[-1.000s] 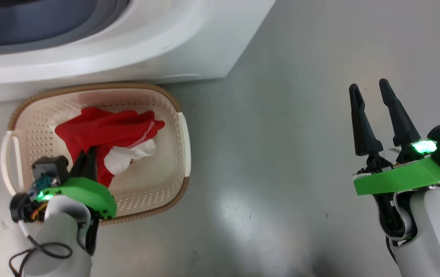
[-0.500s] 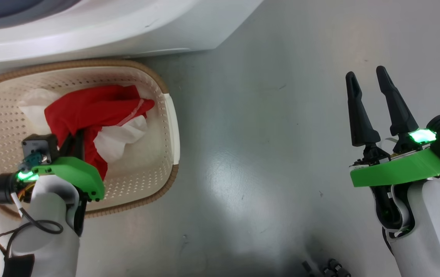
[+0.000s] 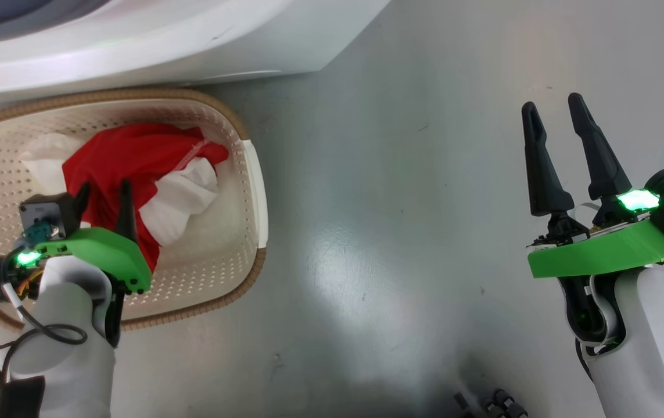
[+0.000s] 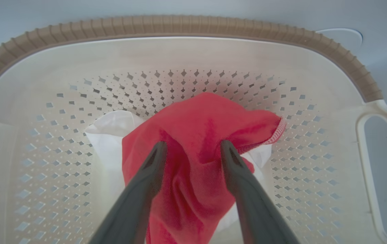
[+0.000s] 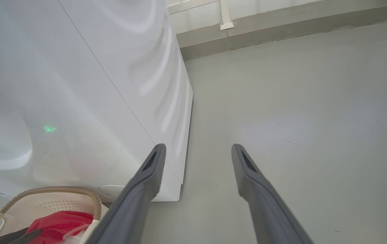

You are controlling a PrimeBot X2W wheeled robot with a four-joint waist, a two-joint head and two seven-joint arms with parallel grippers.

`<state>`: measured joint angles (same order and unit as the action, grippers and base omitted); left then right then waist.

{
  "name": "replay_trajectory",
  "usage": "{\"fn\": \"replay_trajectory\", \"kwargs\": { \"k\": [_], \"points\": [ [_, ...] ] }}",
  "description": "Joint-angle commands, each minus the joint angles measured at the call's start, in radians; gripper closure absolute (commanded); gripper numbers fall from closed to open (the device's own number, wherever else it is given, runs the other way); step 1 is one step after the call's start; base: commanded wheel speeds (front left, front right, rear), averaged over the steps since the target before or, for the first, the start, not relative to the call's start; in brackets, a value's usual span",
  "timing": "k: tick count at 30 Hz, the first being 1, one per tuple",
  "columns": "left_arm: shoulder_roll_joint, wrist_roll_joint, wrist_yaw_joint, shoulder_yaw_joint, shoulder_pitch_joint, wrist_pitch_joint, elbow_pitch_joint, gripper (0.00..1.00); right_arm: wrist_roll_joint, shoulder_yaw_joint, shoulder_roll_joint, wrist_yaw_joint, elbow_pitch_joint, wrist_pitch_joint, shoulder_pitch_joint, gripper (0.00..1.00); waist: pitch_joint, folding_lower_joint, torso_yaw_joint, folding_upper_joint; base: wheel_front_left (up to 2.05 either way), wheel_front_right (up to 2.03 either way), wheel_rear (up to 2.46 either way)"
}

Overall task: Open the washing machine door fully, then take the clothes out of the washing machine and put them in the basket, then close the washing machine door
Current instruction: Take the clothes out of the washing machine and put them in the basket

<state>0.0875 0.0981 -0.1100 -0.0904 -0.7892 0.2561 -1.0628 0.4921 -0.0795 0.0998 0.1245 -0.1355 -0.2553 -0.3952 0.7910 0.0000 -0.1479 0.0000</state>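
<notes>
Smooth grey floor [image 3: 366,232], faintly glossy, carries the work area; the washing machine [image 3: 192,46] stands along the upper edge of the head view as a white, rounded shell. The basket [image 3: 253,174] sits on the floor just in front of the machine base, presumably so that the transfer path from the drum stays short.

The clothes [image 3: 128,157] lie inside the basket, toward its far wall; the fabric is bright red, soft and creased, with white panels and a stitched hem, and it is bunched, not folded. The basket wall is cream plastic pierced with rows of small diamond holes; the rim is brown and ribbed; a moulded handle loop projects at the side.

The left gripper [image 3: 105,186] is low over the basket with its two dark, tapered fingers spread apart, straddling a red fold without pinching it; the garment reads as released. The right gripper [image 3: 552,101] is well apart from the basket, over bare floor, fingers parted and holding nothing; this position probably keeps it out of the left arm's path.

Judgement: the deposit step appears complete.
</notes>
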Motion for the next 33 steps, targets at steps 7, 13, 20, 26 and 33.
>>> {"fn": "replay_trajectory", "kwargs": {
  "k": [7,13,20,26,33],
  "points": [
    [0.022,0.021,0.007,-0.037,0.047,0.006,0.027,0.0,-0.005,-0.017,0.01,0.006,0.01,-0.006,0.02,0.0,-0.026,0.0,0.016,0.0,0.0,0.0,0.0],
    [0.012,0.035,0.002,-0.06,0.071,0.006,0.045,0.0,-0.005,-0.02,0.018,0.006,0.002,-0.006,0.027,0.0,-0.065,0.0,0.03,0.0,0.0,0.0,0.0],
    [0.001,0.052,-0.009,-0.088,0.117,0.006,0.098,0.0,-0.005,-0.019,0.025,0.006,-0.015,-0.006,0.042,0.0,-0.138,0.0,0.041,0.0,0.0,0.0,0.0],
    [-0.011,0.065,-0.017,-0.111,0.182,0.006,0.182,0.0,-0.006,-0.011,0.029,0.006,-0.032,-0.006,0.074,0.0,-0.219,0.0,0.052,0.0,0.0,0.0,0.0],
    [-0.024,0.073,-0.02,-0.114,0.265,0.006,0.287,0.0,-0.006,-0.004,0.035,0.006,-0.047,-0.006,0.122,0.0,-0.314,0.0,0.068,0.0,0.0,0.0,0.0]
  ]
}}
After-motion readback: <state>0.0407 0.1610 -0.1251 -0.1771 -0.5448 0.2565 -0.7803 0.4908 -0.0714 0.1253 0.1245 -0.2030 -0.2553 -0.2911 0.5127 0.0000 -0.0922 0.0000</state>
